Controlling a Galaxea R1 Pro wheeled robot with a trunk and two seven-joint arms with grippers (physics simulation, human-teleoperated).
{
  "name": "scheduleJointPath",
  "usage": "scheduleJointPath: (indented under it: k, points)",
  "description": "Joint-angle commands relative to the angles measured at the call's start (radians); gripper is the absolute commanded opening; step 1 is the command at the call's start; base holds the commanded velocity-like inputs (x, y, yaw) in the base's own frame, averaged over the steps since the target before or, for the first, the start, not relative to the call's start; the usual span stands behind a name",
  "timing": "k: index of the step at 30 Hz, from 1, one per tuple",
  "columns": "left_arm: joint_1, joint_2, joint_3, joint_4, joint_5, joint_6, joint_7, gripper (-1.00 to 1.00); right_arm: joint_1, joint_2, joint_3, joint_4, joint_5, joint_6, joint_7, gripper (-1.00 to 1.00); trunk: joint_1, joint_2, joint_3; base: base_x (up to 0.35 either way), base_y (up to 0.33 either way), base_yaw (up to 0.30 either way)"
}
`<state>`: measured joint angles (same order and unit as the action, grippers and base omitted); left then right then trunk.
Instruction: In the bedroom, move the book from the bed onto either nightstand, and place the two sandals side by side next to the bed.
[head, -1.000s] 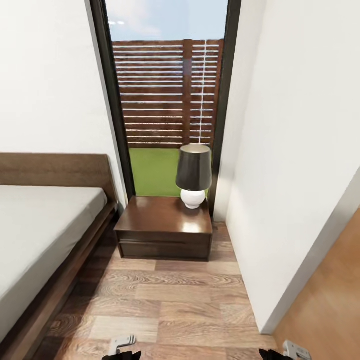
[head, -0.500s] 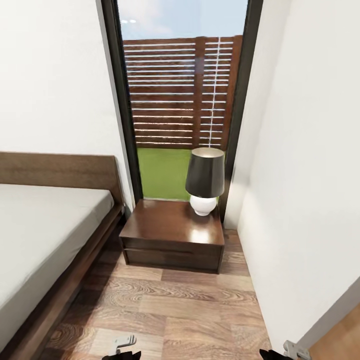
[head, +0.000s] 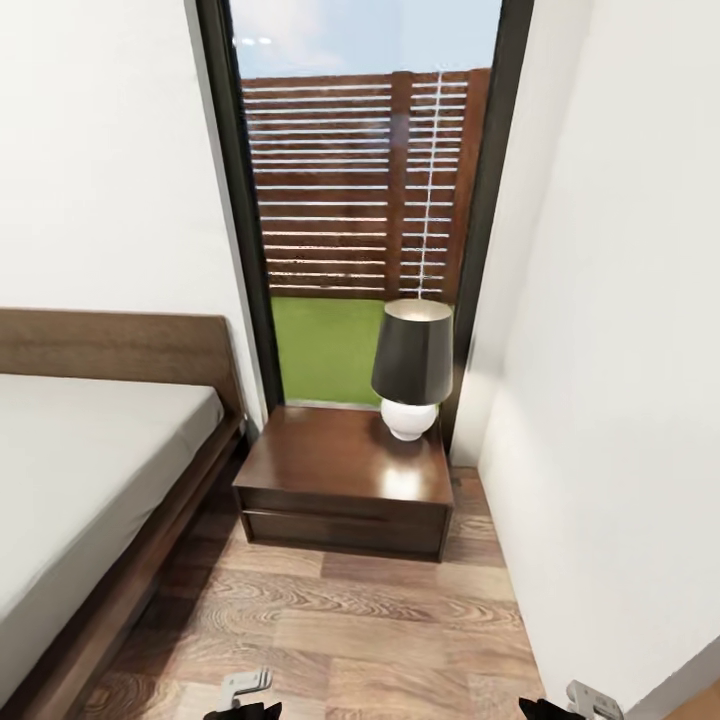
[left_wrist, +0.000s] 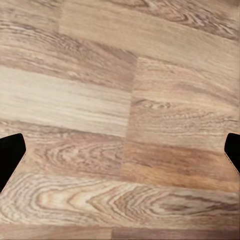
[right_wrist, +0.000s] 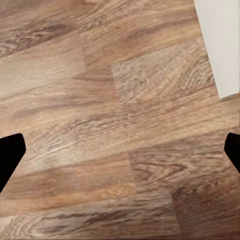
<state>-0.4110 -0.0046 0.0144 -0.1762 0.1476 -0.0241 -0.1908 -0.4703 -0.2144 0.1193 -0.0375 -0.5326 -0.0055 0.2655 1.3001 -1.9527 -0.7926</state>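
1. Left edge of the head view: the bed (head: 80, 470), pale grey mattress on a dark wood base, brown headboard (head: 115, 350) against the white wall.
2. Centre: the nightstand (head: 345, 480) just beside the bed, on the wood-plank floor (head: 340, 630), in front of the tall dark-framed window (head: 360, 200).
3. On the nightstand's far right corner, a lamp (head: 412, 365) (dark shade, white round base).
4. Right side: white wall (head: 620, 350).
5. Bottom edge: left gripper (left_wrist: 120, 155) and right gripper (right_wrist: 120, 155), fingers spread wide over bare floor, holding nothing.
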Motion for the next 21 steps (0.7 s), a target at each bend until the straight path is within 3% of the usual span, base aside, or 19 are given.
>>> scheduleJointPath:
  k: [1, 11, 21]
  points:
    - [-0.001, 0.000, 0.001, 0.001, 0.008, -0.002, -0.004, 1.00, -0.001, 0.000, 0.009, 0.001, -0.010, -0.001, 0.004, 1.00, 0.000, 0.000, -0.001, 0.308, 0.000, 0.000]
    - [-0.001, 0.000, 0.001, 0.001, 0.007, -0.002, -0.004, 1.00, -0.001, 0.000, 0.009, 0.001, -0.010, -0.001, 0.004, 1.00, 0.000, 0.000, -0.001, 0.298, -0.017, 0.011]
    - [-0.001, 0.000, 0.001, 0.001, 0.007, -0.002, -0.004, 1.00, -0.001, 0.000, 0.009, 0.001, -0.010, -0.001, 0.003, 1.00, 0.000, 0.000, -0.001, 0.047, -0.022, 0.259]
